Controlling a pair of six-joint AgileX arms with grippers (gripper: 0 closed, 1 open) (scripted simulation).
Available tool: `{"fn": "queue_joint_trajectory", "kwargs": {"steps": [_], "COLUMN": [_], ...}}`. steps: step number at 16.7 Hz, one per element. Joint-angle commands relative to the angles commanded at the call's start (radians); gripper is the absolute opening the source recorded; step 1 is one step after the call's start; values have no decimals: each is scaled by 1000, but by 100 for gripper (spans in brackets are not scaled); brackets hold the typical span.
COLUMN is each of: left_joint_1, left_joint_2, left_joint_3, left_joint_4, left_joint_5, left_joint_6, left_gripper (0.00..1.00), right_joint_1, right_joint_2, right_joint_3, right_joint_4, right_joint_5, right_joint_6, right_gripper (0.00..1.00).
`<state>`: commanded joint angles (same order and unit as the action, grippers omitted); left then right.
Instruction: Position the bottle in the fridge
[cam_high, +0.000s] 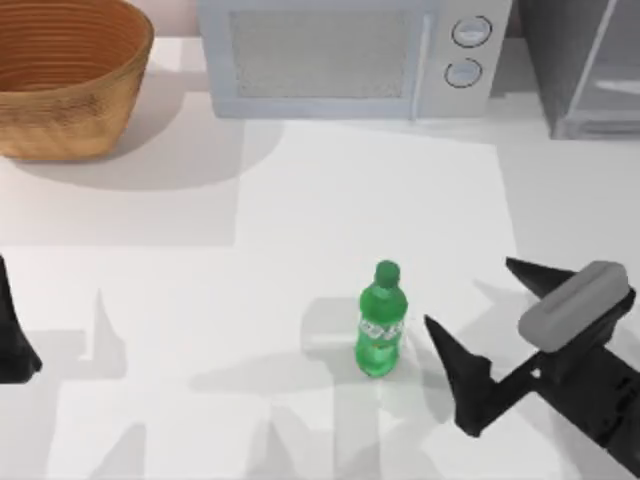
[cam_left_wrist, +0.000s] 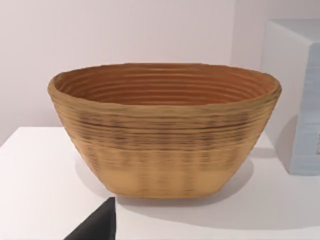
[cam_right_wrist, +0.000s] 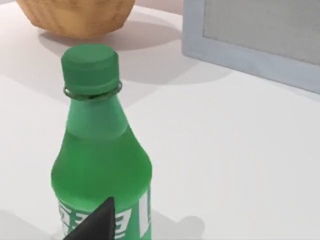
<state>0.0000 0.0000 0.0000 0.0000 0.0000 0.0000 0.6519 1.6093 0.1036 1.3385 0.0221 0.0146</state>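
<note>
The green bottle (cam_high: 381, 320) stands upright on the white table, right of centre and toward the front. My right gripper (cam_high: 470, 296) is just to its right, open wide, jaws pointing left at the bottle without touching it. Up close in the right wrist view, the bottle (cam_right_wrist: 100, 150) shows its green cap and pale label, with one dark fingertip (cam_right_wrist: 95, 222) in front of it. The dark grey fridge (cam_high: 590, 70) stands at the back right corner, partly in view. My left arm (cam_high: 12, 345) is parked at the left edge.
A light grey microwave (cam_high: 350, 55) with two round dials stands at the back centre, left of the fridge. A woven basket (cam_high: 65, 75) sits at the back left and also faces the left wrist camera (cam_left_wrist: 165, 130).
</note>
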Motion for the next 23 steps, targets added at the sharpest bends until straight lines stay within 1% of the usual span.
{"fn": "queue_joint_trajectory", "kwargs": {"steps": [4,8,16,23], "left_joint_1": [0,0,0,0], "left_joint_2": [0,0,0,0], "left_joint_3": [0,0,0,0], "left_joint_4": [0,0,0,0], "left_joint_5": [0,0,0,0], "left_joint_6": [0,0,0,0], "left_gripper": [100,100,100,100], "right_joint_1": [93,130,129,128], "right_joint_2": [216,319,329,437], "right_joint_3": [9,20,34,239], "right_joint_4": [171,265,261,167], "right_joint_5": [-5,3,3,2], "right_joint_6": [3,3,3,2], "right_gripper": [100,100,100,100]}}
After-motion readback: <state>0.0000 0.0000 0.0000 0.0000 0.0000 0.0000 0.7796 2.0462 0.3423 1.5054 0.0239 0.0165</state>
